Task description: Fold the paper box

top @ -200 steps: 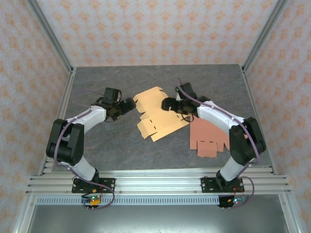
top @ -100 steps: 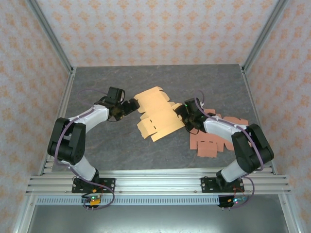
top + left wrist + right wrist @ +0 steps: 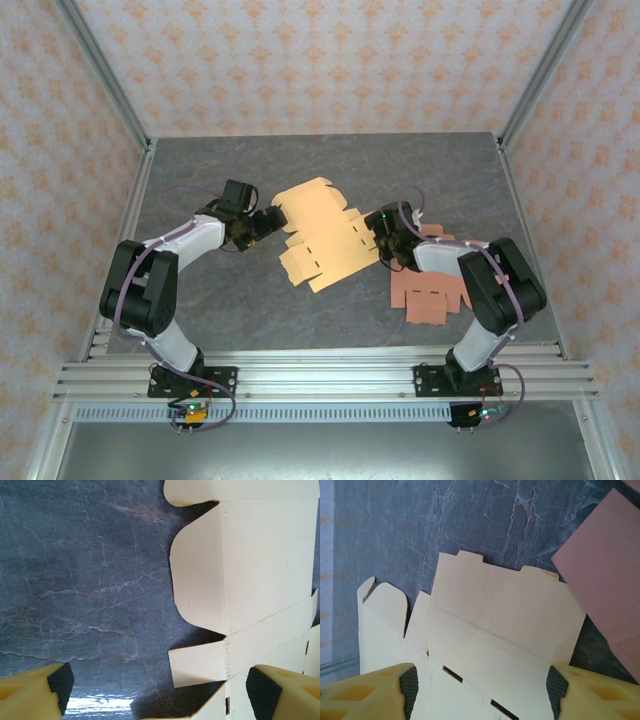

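Top external: the flat paper box (image 3: 322,235) lies in the middle of the table (image 3: 220,310), with the left gripper (image 3: 263,222) at its 9 o'clock edge and the right gripper (image 3: 381,233) at its 3 o'clock edge. Left wrist: the jaws are wide apart and hold nothing (one pad (image 3: 260,689) is above the box). Right wrist: the jaws are apart above the box, not clamping it; a pink sheet (image 3: 605,580) lies at 2 o'clock.

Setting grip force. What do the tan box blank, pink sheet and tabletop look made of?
Tan box blank: thin matte paperboard; die-cut flaps, scored creases. Pink sheet: seemingly the same matte card. Tabletop: dark veined stone look, slight sheen; possibly laminate.
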Action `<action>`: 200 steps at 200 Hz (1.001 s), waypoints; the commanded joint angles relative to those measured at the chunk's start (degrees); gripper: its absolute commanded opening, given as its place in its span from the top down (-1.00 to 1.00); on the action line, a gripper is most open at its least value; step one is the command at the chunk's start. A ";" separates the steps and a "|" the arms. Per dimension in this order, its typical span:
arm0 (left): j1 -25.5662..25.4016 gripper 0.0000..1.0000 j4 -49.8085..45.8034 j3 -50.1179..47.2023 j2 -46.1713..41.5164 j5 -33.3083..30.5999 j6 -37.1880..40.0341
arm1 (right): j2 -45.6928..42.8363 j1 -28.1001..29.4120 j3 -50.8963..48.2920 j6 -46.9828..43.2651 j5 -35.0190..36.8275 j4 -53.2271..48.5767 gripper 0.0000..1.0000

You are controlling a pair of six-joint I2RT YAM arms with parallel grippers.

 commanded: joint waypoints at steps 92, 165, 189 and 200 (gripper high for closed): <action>0.05 -0.85 -4.57 2.36 -1.83 -3.68 1.25 | -5.22 -0.13 -1.49 5.49 3.52 -7.67 -0.59; 0.06 -0.86 -3.61 0.51 -2.95 -4.84 0.69 | -4.75 -0.07 -4.26 8.32 2.25 -3.37 -0.62; 0.02 -0.85 -5.92 1.86 -2.70 -5.87 1.73 | -6.59 -0.12 -3.25 8.26 4.05 -8.50 -0.62; 0.05 -0.85 -6.04 1.90 -3.07 -5.87 1.66 | -7.70 -0.08 -2.54 8.62 4.26 -11.81 -0.62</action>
